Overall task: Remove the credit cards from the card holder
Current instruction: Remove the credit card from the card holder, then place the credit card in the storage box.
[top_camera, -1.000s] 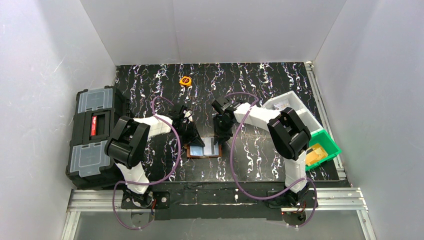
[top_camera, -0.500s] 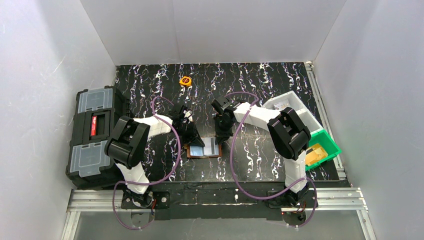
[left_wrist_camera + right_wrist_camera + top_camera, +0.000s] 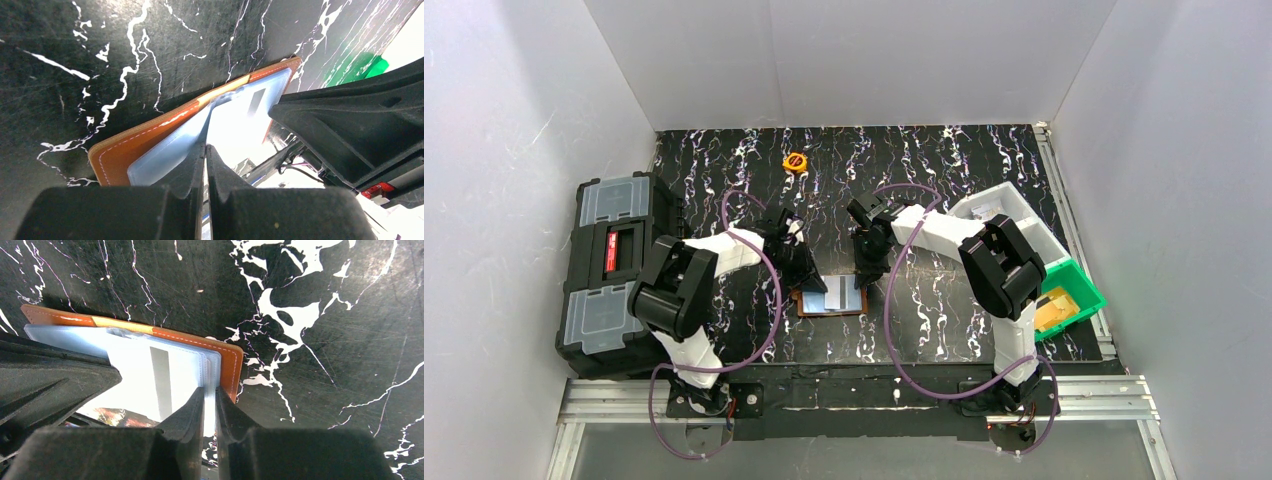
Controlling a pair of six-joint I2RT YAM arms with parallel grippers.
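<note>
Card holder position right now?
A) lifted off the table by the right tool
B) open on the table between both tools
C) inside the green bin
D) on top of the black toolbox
B: the card holder lies open on the table, with the left tool at its left side and the right tool at its right edge.

Card holder [image 3: 832,298] — between toolbox [image 3: 609,265] and bin [image 3: 1088,288].

Open card holder [image 3: 832,299] flat on marbled table [image 3: 944,300], left fingers [image 3: 807,280] and right fingers [image 3: 865,277] at its sides
</note>
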